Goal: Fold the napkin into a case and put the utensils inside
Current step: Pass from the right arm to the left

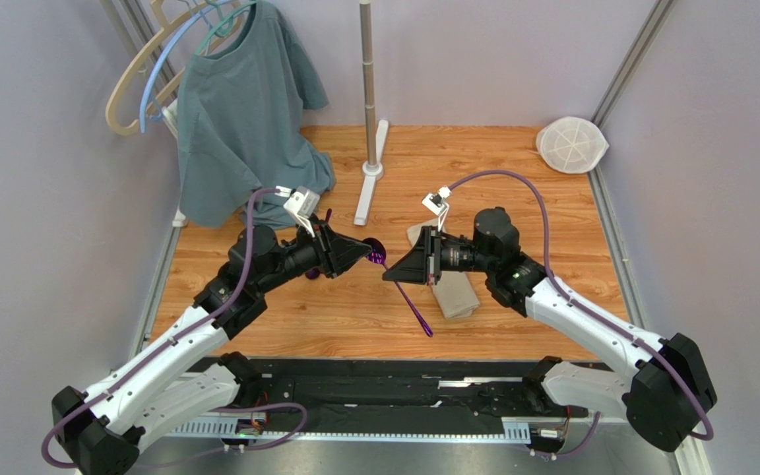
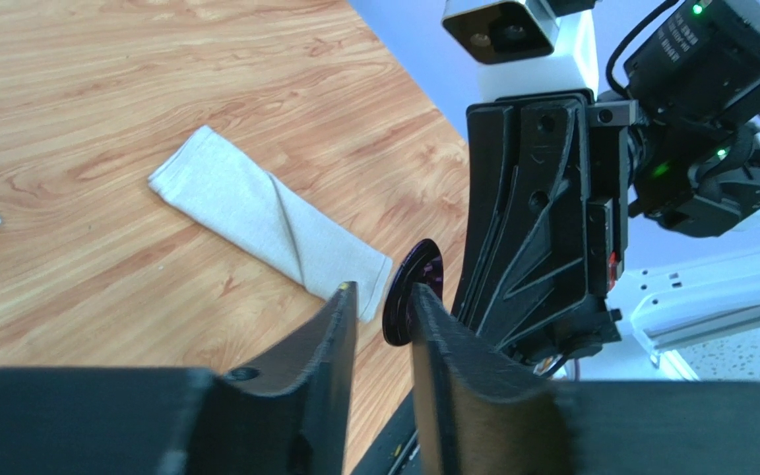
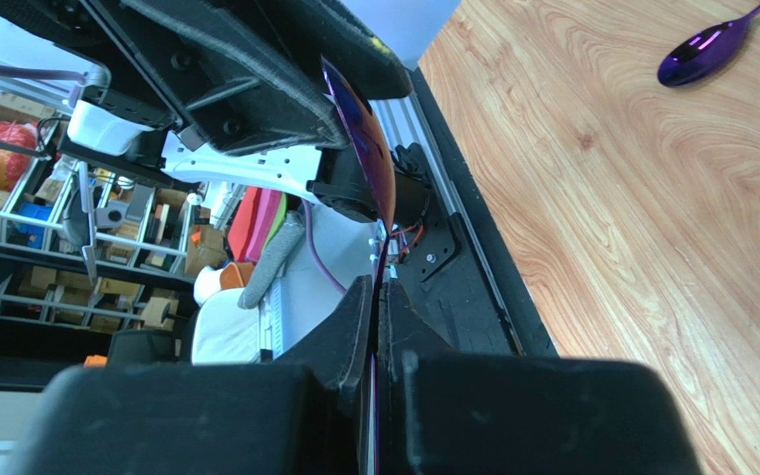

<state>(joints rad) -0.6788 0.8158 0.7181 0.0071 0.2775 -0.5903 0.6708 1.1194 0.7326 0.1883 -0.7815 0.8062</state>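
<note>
The napkin is folded into a narrow beige case, lying flat on the wooden table, partly under my right arm. My right gripper is shut on the thin handle of a purple spoon, held above the table with its bowl toward my left gripper. My left gripper is open by a narrow gap, and the spoon's bowl sits right at its fingertips. A second purple spoon lies on the table beyond the left arm and is mostly hidden in the top view.
A grey-green T-shirt hangs on hangers at the back left. A metal pole on a white base stands at the back centre. A white mesh disc leans in the back right corner. A black rail runs along the near edge.
</note>
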